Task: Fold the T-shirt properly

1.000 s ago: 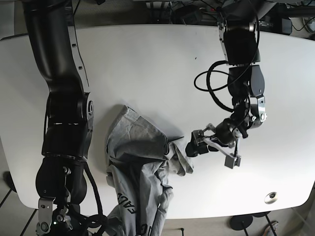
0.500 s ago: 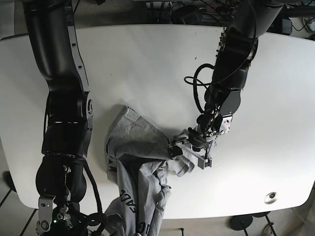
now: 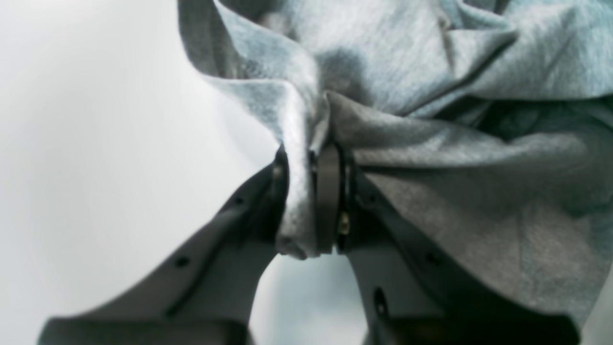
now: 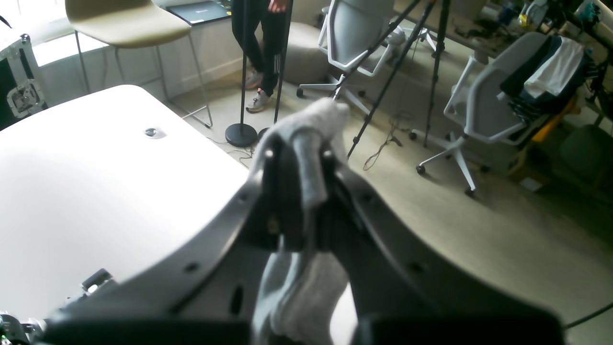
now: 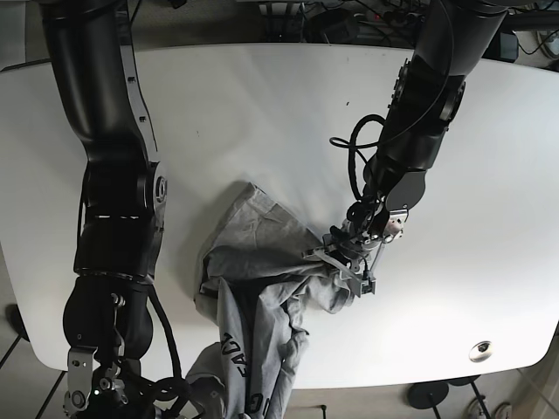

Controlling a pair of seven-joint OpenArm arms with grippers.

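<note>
The grey T-shirt [image 5: 262, 279] lies crumpled on the white table [image 5: 262, 113], near its front edge, and its lower part hangs off that edge. My left gripper [image 5: 336, 260] is at the shirt's right side. In the left wrist view it [image 3: 304, 158] is shut on a pinched fold of the shirt [image 3: 431, 143]. My right gripper [image 4: 299, 148] is shut on a bunch of the shirt's fabric [image 4: 316, 120] and holds it just beyond the table's front edge. In the base view this gripper is mostly hidden at the bottom edge, near the hanging cloth [image 5: 210, 384].
A round grommet [image 5: 479, 351] sits in the table's front right corner; it also shows in the right wrist view [image 4: 151, 132]. A cable loop [image 5: 356, 153] hangs off my left arm. Office chairs [image 4: 483, 105] and tripod legs [image 4: 383, 86] stand on the floor past the table.
My left gripper has moved left from beside the shirt onto its right edge and shut on a fold there. The shirt's upper part has shifted to the right. The right arm has barely moved.
</note>
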